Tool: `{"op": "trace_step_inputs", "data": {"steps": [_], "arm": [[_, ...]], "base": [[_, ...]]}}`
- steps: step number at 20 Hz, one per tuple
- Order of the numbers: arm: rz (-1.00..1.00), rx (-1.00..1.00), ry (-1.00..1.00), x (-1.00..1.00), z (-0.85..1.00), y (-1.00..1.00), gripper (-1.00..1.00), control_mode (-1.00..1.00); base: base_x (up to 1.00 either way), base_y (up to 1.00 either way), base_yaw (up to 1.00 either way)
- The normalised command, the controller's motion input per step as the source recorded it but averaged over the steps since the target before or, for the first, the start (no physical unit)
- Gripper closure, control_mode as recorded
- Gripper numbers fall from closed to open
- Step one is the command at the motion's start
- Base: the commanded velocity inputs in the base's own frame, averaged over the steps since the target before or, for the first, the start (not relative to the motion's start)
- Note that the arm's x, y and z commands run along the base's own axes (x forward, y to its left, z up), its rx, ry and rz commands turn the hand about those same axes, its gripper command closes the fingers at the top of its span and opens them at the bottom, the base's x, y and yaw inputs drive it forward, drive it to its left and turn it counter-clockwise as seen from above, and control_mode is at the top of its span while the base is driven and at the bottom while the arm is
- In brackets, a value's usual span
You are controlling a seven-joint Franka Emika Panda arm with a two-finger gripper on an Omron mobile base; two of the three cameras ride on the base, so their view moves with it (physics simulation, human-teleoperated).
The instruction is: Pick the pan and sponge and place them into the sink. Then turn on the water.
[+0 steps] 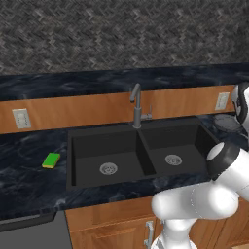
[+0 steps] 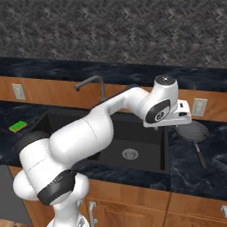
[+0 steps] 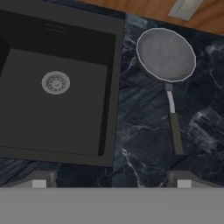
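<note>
Now, up high over the counter with the gripper spread wide and nothing in it. Looking down on the pan, flat on the dark counter just right of the sink, with its thin handle toward the near edge. Looking far left for the sponge, also on the counter, on the other side of the sink and well apart from the pan. Nothing in the sink yet, and no water from the faucet. Not lined up over the handle right now, more over the bare spot between sink and pan, so could come down a bit to one side and close on nothing. Could pinch only the very end of the handle and let the big round part tip down and slip out. Could bump the rim and push the pan along the smooth counter, toward the far wall or off the near edge. Could let go too high and bang it into the basin. Could leave the handle sticking up over the sink wall. Later, could knock the little sponge away, being so small and light. Could also hit the faucet with the long arm while reaching across to the far left. Best to go slow and straight down.
</note>
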Motion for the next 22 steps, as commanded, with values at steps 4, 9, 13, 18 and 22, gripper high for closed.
{"op": "trace_step_inputs", "data": {"steps": [4, 9, 13, 18, 22], "arm": [[0.0, 0.0, 0.0, 0.0, -0.2, -0.31, -1.0, -1.0], [0.0, 0.0, 0.0, 0.0, -0.25, -0.29, -1.0, -1.0], [0.0, 0.0, 0.0, 0.0, -0.25, -0.26, -1.0, -1.0], [0.0, 0.0, 0.01, 0.01, -0.27, -0.23, -1.0, -1.0], [0.0, 0.0, 0.02, 0.04, -0.29, -0.21, -1.0, -1.0]], "base": [[0.0, 0.0, 0.0], [0.0, 0.0, 0.0], [0.0, 0.0, 0.0], [0.0, 0.0, 0.0], [0.0, 0.0, 0.0]]}}
